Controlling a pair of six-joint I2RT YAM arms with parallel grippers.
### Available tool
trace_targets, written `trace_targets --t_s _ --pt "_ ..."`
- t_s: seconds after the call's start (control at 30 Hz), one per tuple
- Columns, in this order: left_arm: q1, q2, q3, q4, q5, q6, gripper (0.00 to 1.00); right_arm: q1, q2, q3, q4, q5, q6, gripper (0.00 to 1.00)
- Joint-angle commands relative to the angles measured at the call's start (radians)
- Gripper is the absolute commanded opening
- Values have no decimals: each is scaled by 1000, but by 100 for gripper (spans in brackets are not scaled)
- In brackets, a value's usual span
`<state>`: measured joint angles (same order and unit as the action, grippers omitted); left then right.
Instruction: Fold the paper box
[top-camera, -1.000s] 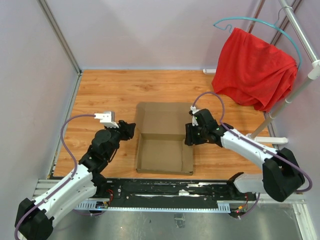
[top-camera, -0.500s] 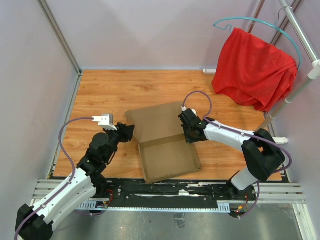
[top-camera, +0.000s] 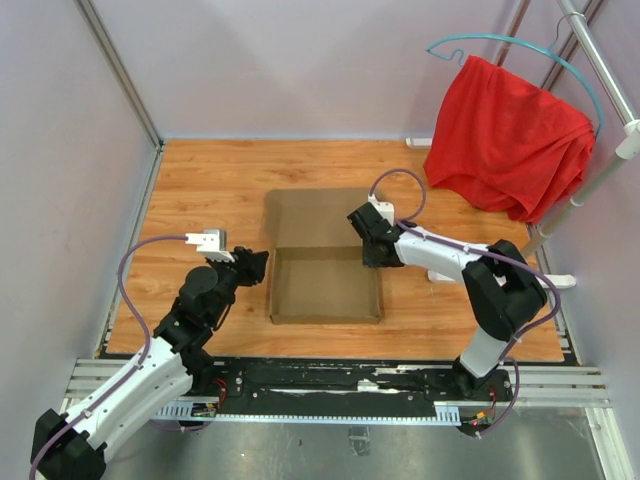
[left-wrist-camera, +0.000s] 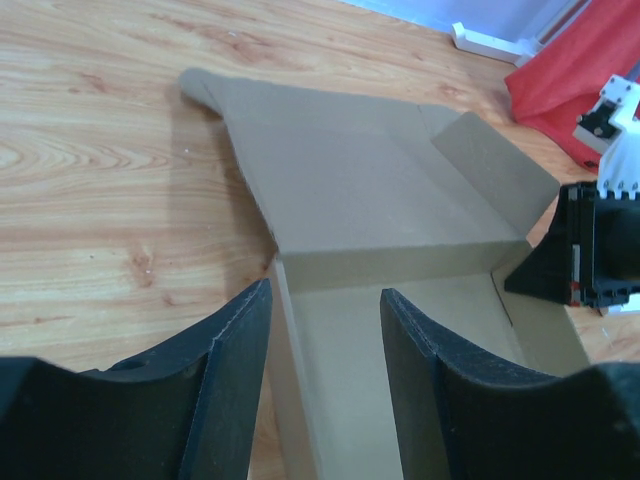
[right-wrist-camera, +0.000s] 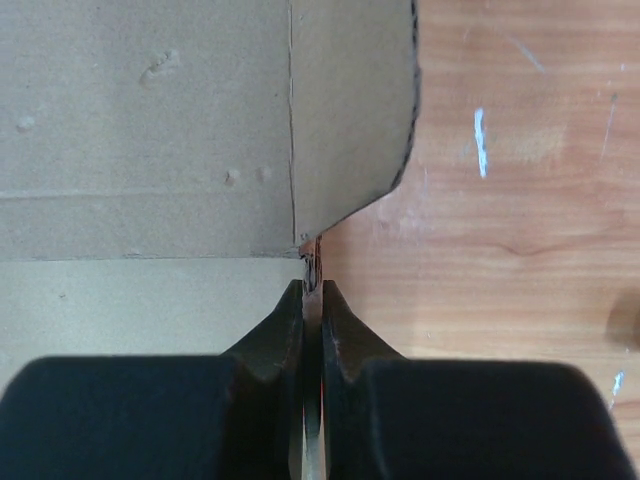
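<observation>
The paper box (top-camera: 325, 285) is a shallow brown cardboard tray with its lid panel (top-camera: 315, 217) lying flat behind it. My right gripper (top-camera: 368, 251) is shut on the box's right side wall at the far corner; in the right wrist view the thin wall edge (right-wrist-camera: 311, 300) is pinched between the pads. My left gripper (top-camera: 256, 266) is open at the box's left wall. In the left wrist view the left wall (left-wrist-camera: 290, 360) stands between my fingers (left-wrist-camera: 235, 360), with the tray floor (left-wrist-camera: 400, 340) beyond.
A red cloth (top-camera: 505, 135) hangs on a teal hanger (top-camera: 470, 45) from a rack at the back right. A white rack foot (top-camera: 545, 281) lies at the right. Walls enclose the wooden tabletop (top-camera: 200, 190) on the left and back.
The box was turned askew half a second ago and now sits square again, shifted a little farther back. My right gripper moved left and back with the wall in it. The left gripper stayed nearly still.
</observation>
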<state>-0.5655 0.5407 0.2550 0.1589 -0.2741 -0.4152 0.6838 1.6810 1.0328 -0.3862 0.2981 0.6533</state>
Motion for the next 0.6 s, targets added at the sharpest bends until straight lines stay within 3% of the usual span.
trace_targets --t_s 0.0,0.03,0.13,0.23,0.43,0.57 --pt "-5 -12 -6 -6 -10 13 53 -28 59 94 37 68 43 2" --pt "-5 -13 -5 -8 -10 13 53 -33 70 110 32 62 29 7" --pt "-5 -12 -3 -13 -10 8 53 -45 72 133 19 50 -12 42" --pt "-5 -13 -2 -15 -10 5 53 -47 25 132 10 58 -51 62" --pt "-5 -13 10 -23 -8 0 53 -95 -92 150 -7 56 -125 71" --pt "-5 -13 17 -32 -6 -8 53 -196 -60 252 24 -90 -202 68"
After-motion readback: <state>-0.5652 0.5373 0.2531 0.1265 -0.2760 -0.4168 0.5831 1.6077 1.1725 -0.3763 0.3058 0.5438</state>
